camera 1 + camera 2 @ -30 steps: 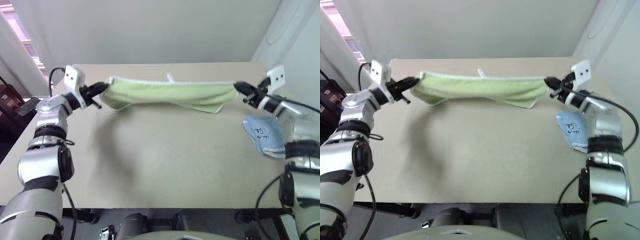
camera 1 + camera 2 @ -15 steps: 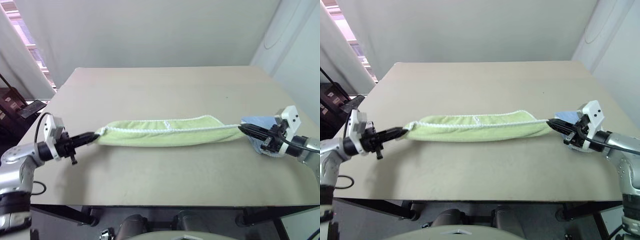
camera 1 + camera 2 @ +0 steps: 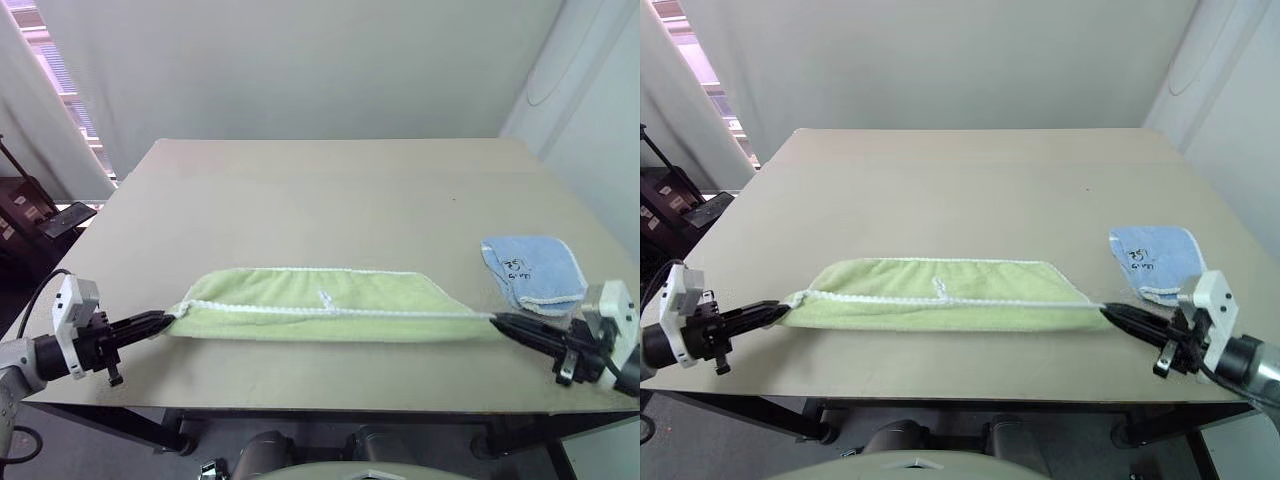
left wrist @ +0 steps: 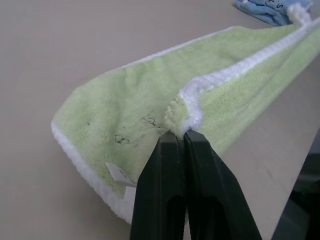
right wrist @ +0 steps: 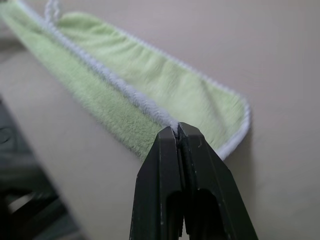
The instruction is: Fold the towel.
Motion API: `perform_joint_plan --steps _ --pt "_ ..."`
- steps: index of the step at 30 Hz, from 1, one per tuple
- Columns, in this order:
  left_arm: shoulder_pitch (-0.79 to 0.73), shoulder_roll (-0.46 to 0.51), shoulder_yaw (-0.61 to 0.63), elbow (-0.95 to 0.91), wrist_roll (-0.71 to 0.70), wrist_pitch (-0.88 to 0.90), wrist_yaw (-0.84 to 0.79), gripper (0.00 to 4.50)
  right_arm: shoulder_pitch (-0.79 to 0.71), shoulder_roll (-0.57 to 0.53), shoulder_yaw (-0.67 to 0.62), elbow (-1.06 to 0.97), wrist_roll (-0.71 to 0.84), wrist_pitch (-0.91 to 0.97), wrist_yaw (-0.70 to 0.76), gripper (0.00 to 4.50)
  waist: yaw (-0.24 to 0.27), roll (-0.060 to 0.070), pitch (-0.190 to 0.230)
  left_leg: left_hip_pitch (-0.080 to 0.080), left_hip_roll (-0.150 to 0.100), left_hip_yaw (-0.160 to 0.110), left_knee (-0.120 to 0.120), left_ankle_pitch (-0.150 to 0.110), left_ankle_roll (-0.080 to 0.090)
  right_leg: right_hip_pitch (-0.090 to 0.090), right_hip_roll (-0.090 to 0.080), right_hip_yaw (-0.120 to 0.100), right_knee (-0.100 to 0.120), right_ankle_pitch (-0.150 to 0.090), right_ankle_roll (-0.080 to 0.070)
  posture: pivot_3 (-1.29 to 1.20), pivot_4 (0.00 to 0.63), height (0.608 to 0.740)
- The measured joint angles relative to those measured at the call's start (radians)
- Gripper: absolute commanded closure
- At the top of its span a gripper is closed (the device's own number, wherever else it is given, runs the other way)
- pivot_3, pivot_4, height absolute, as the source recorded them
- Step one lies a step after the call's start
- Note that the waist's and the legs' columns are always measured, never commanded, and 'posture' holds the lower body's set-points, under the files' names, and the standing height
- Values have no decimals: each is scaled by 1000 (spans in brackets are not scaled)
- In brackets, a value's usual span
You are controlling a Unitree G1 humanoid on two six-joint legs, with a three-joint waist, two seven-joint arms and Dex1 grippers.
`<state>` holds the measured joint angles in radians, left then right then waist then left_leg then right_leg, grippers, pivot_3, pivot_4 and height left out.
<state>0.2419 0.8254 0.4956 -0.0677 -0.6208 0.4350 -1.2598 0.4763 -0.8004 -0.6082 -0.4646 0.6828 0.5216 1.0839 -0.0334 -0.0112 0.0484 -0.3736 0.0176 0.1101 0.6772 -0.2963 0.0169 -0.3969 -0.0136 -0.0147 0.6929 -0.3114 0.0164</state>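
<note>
The left gripper (image 3: 168,318) pinches one end of the light green terry towel with white stitched edging (image 3: 325,305); the right gripper (image 3: 497,320) pinches the other; the towel lies long and folded near the beige table's (image 3: 320,190) front edge; a smaller light blue towel (image 3: 532,270) lies just beyond its right end.

Each arm is ended by a slim black claw: the left claw (image 3: 160,320) and the right claw (image 3: 505,322) are each made of two long, tapering matte black fingers. Behind each claw a small white box-shaped camera housing is mounted on the wrist. A thin black cable is looped behind the left wrist's silver-grey casing.
</note>
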Motion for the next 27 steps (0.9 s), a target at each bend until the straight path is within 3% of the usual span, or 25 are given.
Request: perform_joint_plan --steps 3,7,15,25,27 --pt "10 0 4 -9 -1 0 11 4483 -15 -1 5 -2 4 -7 5 4500 -4 0 0 0 0 0 -2 0 0 0 0 0 -4 1 -1 0 0 724" --pt "-57 -18 -11 33 3 -10 51 4483 -163 -3 102 40 -30 -21 -32 4500 -5 -1 0 1 0 0 -4 0 0 0 -1 -1 -7 2 -3 0 0 724" --pt "-268 -76 -120 256 64 -79 91 4483 -502 88 318 371 -181 -77 -177 4500 5 -3 -1 -4 -1 2 -12 2 3 -6 -1 -2 -8 4 -5 0 0 724" --pt "-470 -121 -208 540 155 -178 103 4483 -662 176 456 587 -285 -129 -227 4500 16 -3 -2 -13 -1 2 -10 3 3 -13 -1 -4 -5 6 0 0 0 724" --pt "-494 -130 -215 576 158 -178 96 3980 -692 190 475 623 -298 -104 -252 4500 14 -3 -2 -13 -1 2 -9 3 3 -13 -1 -4 -5 7 1 0 0 724"
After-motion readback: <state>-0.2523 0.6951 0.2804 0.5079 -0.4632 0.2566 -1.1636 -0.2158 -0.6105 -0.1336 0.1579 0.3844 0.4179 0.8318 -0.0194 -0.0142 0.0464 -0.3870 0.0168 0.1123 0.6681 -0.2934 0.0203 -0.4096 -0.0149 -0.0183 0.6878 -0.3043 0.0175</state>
